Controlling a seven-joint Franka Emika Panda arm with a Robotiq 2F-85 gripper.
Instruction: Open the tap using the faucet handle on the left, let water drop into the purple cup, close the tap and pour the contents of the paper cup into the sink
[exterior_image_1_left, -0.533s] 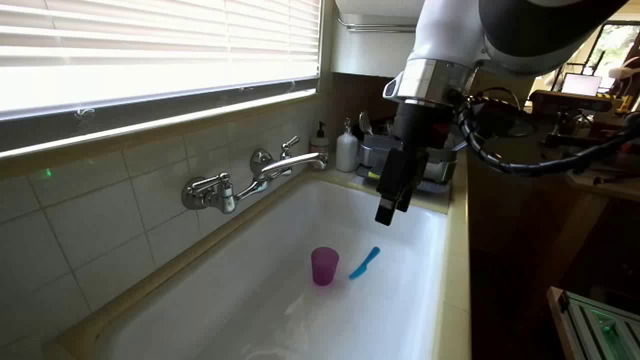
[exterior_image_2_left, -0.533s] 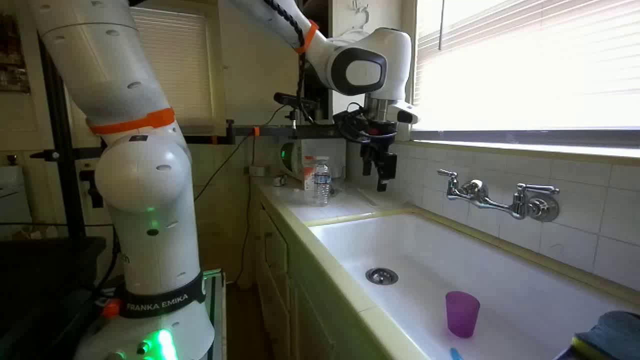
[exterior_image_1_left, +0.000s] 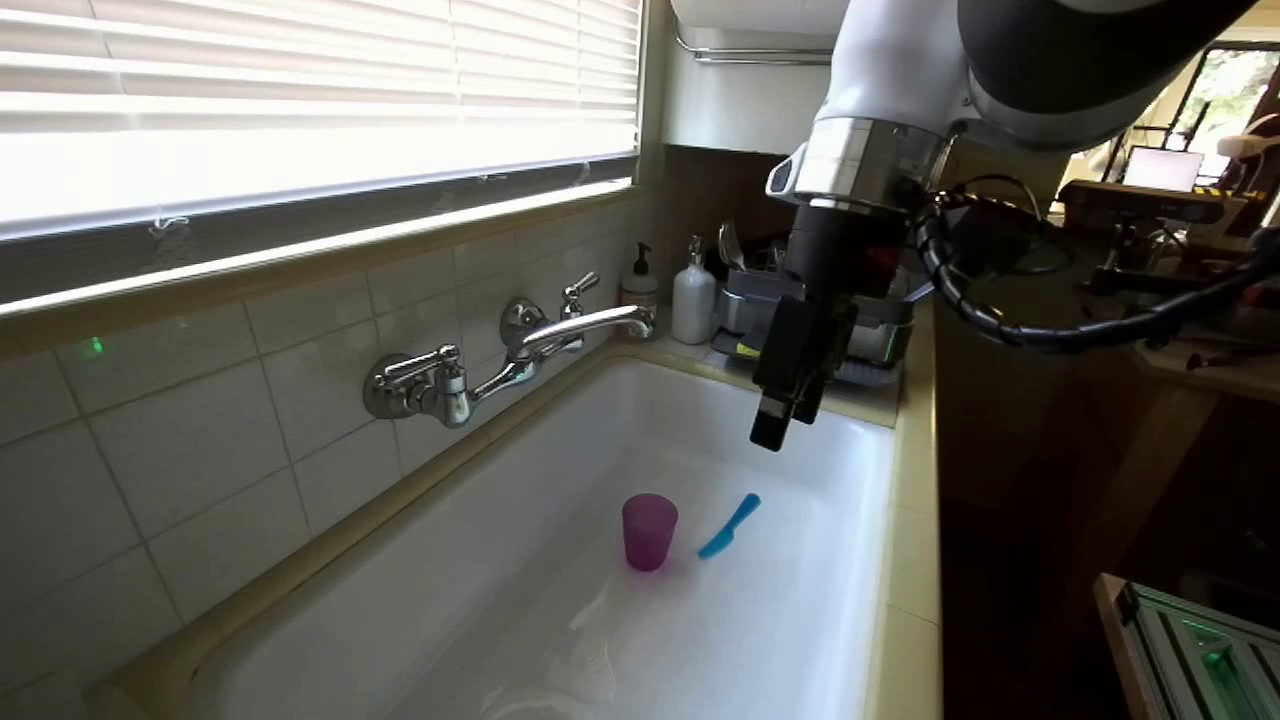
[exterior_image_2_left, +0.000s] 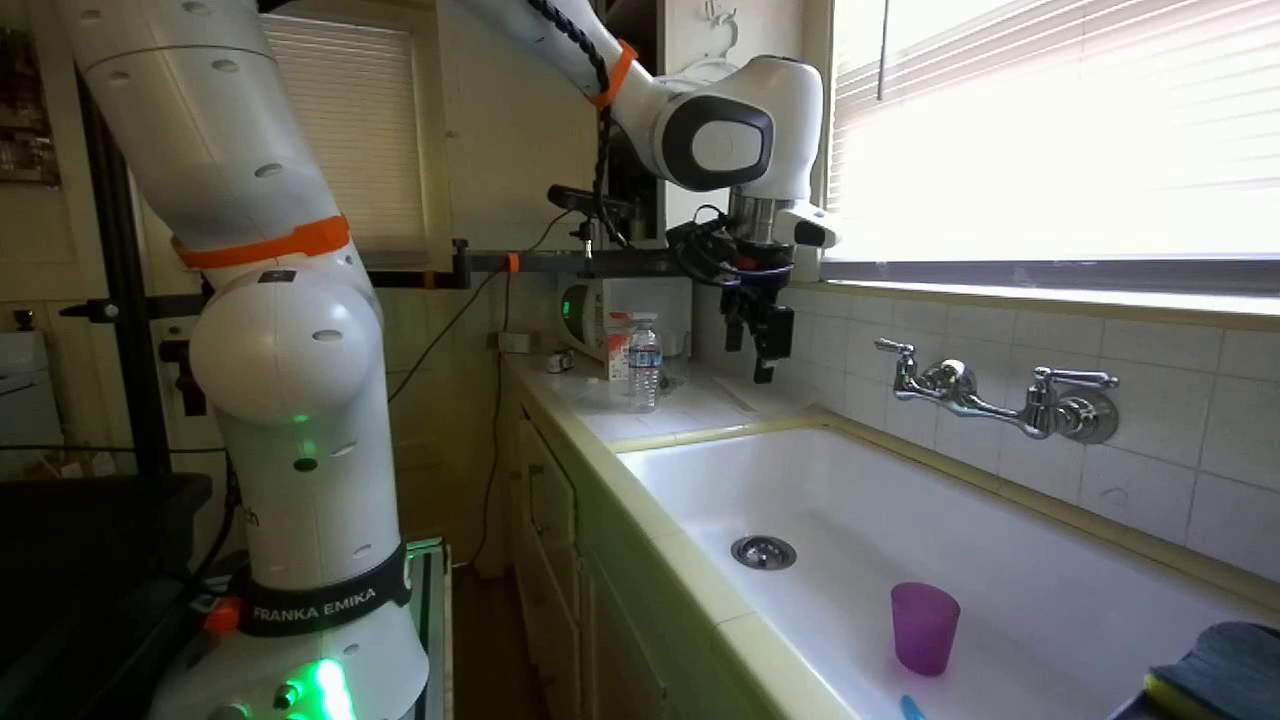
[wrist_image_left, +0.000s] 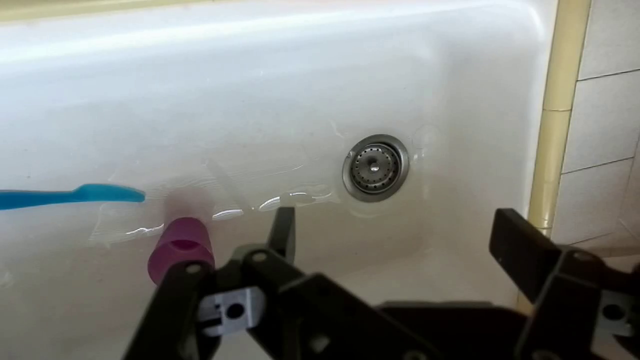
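While the small purple tapered cup (exterior_image_1_left: 649, 535) stands upright in the long white sink (exterior_image_1_left: 450, 590), contents unclear, a slim bright-blue knife (exterior_image_1_left: 737, 517) lies near it, cut off in the wrist view. Higher than the cup, the black two-fingered gripper (wrist_image_left: 397, 232), fingers spread, partly hides it there.

The pincer (exterior_image_2_left: 749, 362) hangs, jaws apart, while the purple cup (exterior_image_2_left: 924, 630) stands upright in the sink (exterior_image_2_left: 850, 510).

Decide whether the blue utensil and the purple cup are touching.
Apart: in an exterior view, white sink floor shows between the purple cup and the blue utensil.
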